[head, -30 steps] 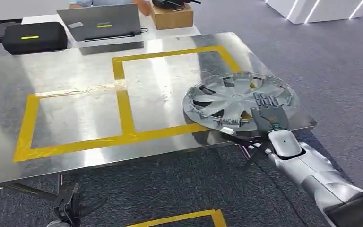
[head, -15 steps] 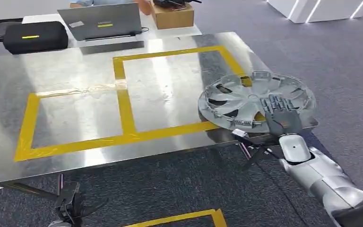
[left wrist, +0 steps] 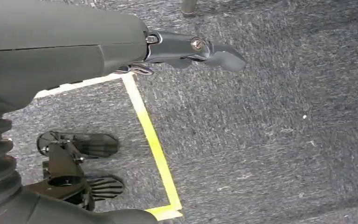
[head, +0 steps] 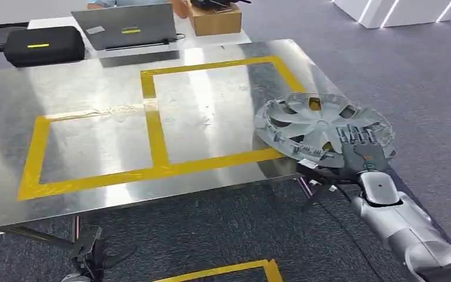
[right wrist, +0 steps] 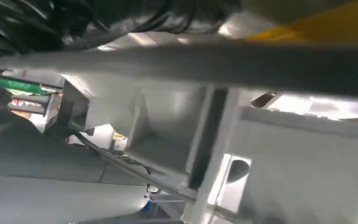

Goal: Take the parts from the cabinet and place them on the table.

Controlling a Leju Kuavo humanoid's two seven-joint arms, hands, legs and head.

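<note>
A silver-grey wheel cover (head: 314, 123) with curved spokes lies tilted over the right edge of the steel table (head: 94, 94), partly past the yellow tape frame (head: 155, 141). My right hand (head: 361, 150) grips its near rim, fingers laid on top, with the silver arm coming up from the lower right. In the right wrist view the cover's grey ribbed underside (right wrist: 261, 154) sits very close, with a strip of yellow tape (right wrist: 317, 23) beyond it. My left hand (left wrist: 191, 49) hangs over the grey carpet with a dark finger stretched out and nothing in it.
At the table's far edge stand a laptop (head: 123, 26), a black case (head: 38, 46) and a cardboard box (head: 214, 20). Yellow tape marks the carpet (head: 229, 270) in front of the table. White blocks (head: 399, 12) stand at the far right.
My right hand has shifted the wheel cover a little further to the right, at the table's right edge. The table and the things on it have stayed put.
</note>
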